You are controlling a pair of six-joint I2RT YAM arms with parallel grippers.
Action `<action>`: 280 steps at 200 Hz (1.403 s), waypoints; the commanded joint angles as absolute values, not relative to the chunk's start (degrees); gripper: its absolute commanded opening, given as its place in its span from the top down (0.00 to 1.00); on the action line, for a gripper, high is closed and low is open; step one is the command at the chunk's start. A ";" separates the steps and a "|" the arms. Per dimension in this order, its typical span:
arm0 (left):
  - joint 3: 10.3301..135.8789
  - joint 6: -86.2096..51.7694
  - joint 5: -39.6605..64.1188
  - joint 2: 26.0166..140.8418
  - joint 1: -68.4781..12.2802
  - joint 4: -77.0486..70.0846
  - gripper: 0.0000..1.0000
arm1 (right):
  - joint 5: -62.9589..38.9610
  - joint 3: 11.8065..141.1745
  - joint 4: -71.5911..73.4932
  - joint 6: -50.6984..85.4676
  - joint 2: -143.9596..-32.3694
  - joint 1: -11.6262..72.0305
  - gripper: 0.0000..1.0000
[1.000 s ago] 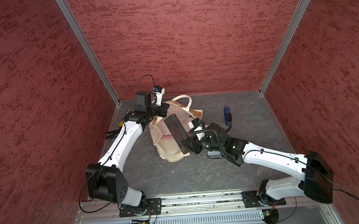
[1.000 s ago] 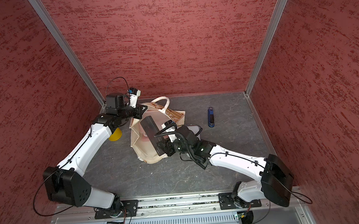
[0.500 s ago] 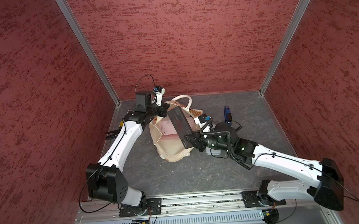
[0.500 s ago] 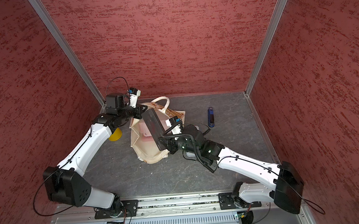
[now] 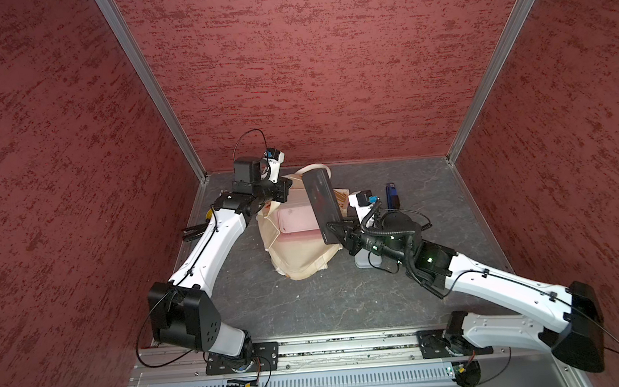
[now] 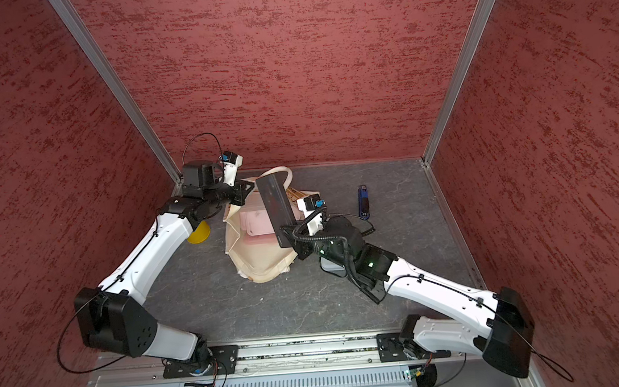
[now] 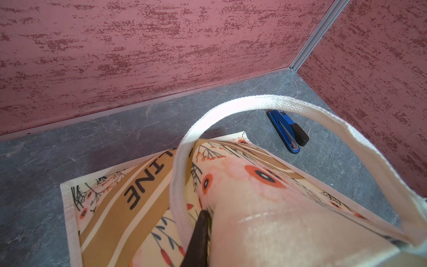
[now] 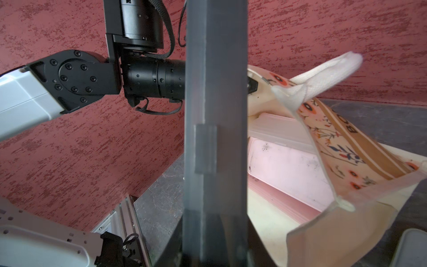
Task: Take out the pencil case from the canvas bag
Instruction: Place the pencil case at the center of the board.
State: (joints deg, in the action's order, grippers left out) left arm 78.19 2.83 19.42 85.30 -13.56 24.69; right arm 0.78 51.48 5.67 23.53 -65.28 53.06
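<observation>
Tilting higher than a second ago, the flat dark-grey pencil case (image 5: 322,201) is coming clear of the cream floral canvas bag (image 5: 298,259), right claw (image 5: 335,234) gripping its lower end (left claw (image 5: 284,195) pinching the rim); next, lowering it onto the bench (image 5: 290,309).

**Layout.** The bag (image 5: 297,256) lies on the table (image 5: 309,308), mid-rear, between the two arms. The left gripper (image 5: 286,195) pinches the bag's rear left rim. The pencil case (image 5: 321,197) stands tilted above the bag's mouth, its lower end clamped in the right gripper (image 5: 335,232). A flat box (image 5: 295,220) lies inside the bag. The stapler (image 5: 392,195) lies to the right of the bag, apart from it. A container (image 5: 365,262) sits under the right arm, just beside the bag.
</observation>
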 commanded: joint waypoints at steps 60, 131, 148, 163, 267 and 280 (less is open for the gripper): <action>78.68 2.47 20.30 86.02 -13.80 24.43 1.00 | 10.87 54.59 1.76 22.92 -63.11 52.49 1.00; 78.74 2.52 20.31 85.95 -13.80 24.52 1.00 | 5.27 54.77 -3.06 26.23 -62.95 45.51 1.00; 78.71 2.48 20.30 85.96 -13.80 24.37 1.00 | 3.76 54.80 -4.22 26.76 -62.62 43.28 1.00; 78.69 2.40 20.39 86.02 -13.80 24.43 1.00 | 2.61 54.71 -5.39 27.05 -62.45 41.42 1.00; 78.74 2.40 20.30 86.21 -13.80 24.38 1.00 | -8.87 49.45 -5.57 31.53 -58.88 30.94 1.00; 78.72 2.38 20.30 86.30 -13.80 24.38 1.00 | -8.98 49.18 -6.02 31.47 -58.45 30.60 1.00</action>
